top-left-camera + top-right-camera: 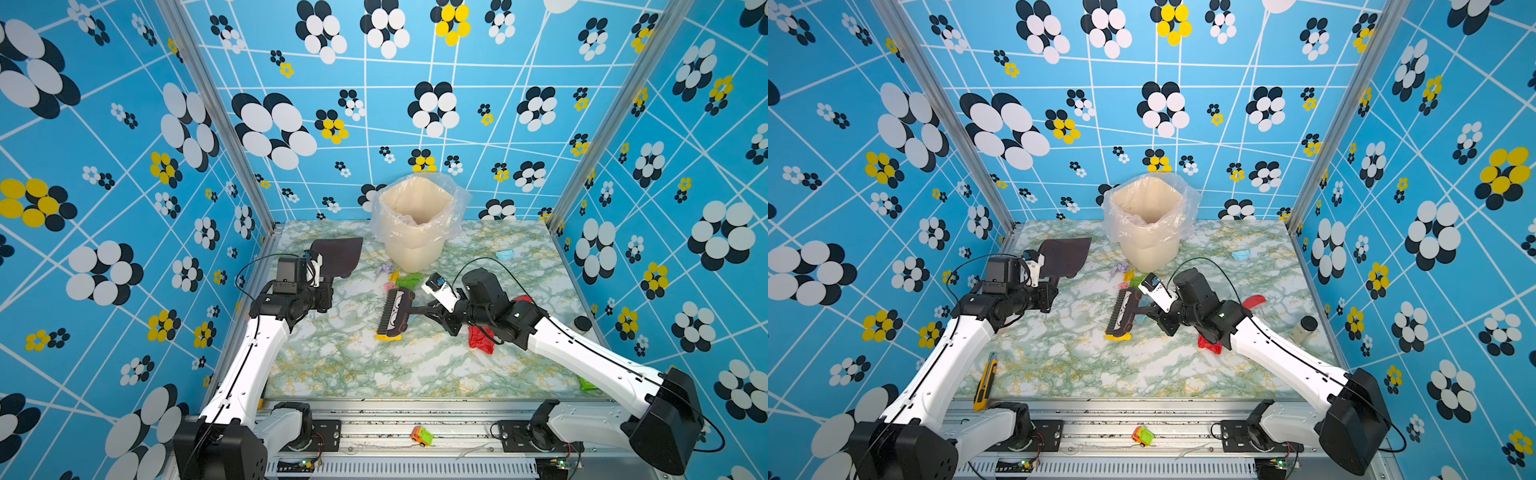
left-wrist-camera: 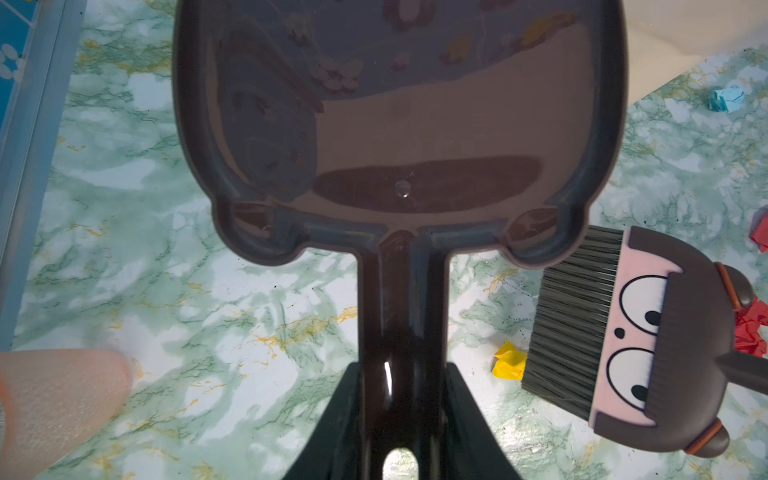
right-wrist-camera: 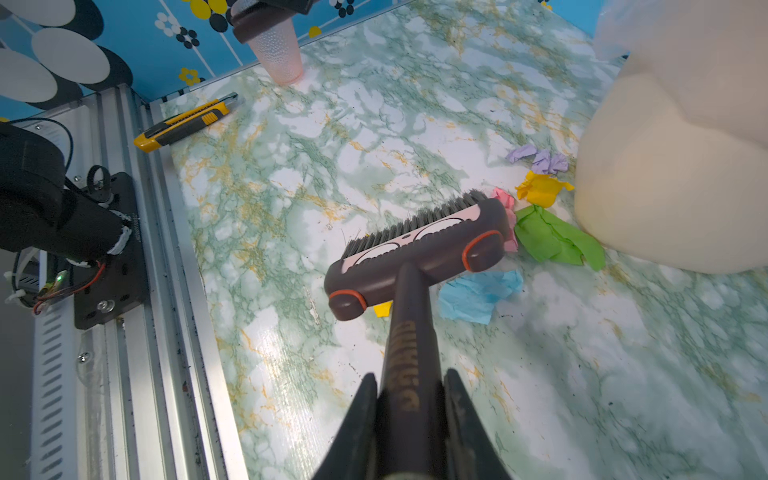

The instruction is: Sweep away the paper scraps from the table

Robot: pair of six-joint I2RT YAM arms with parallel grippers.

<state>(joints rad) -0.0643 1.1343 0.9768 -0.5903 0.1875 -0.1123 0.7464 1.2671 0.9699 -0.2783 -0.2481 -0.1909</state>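
Note:
My left gripper [image 2: 401,415] is shut on the handle of a dark brown dustpan [image 1: 338,255], which is held over the table [image 1: 374,374] at the left. My right gripper [image 3: 409,399] is shut on the handle of a brown brush [image 3: 415,257] with a cartoon face, bristles toward the dustpan. Green [image 3: 552,241], yellow [image 3: 542,189], lavender [image 3: 540,160] and pink [image 3: 505,199] paper scraps lie between the brush head and the bin. A light blue scrap [image 3: 478,297] lies behind the brush head. A yellow scrap [image 1: 388,337] sits at the brush's near end, and a red one [image 1: 480,338] under the right arm.
A cream bin [image 1: 417,224] lined with clear plastic stands at the back centre. Another light blue scrap [image 1: 505,254] lies to its right. A yellow utility knife [image 1: 986,380] lies front left, a black-lidded jar [image 1: 1304,328] by the right rail, and a pink cup [image 3: 278,54] at the left edge.

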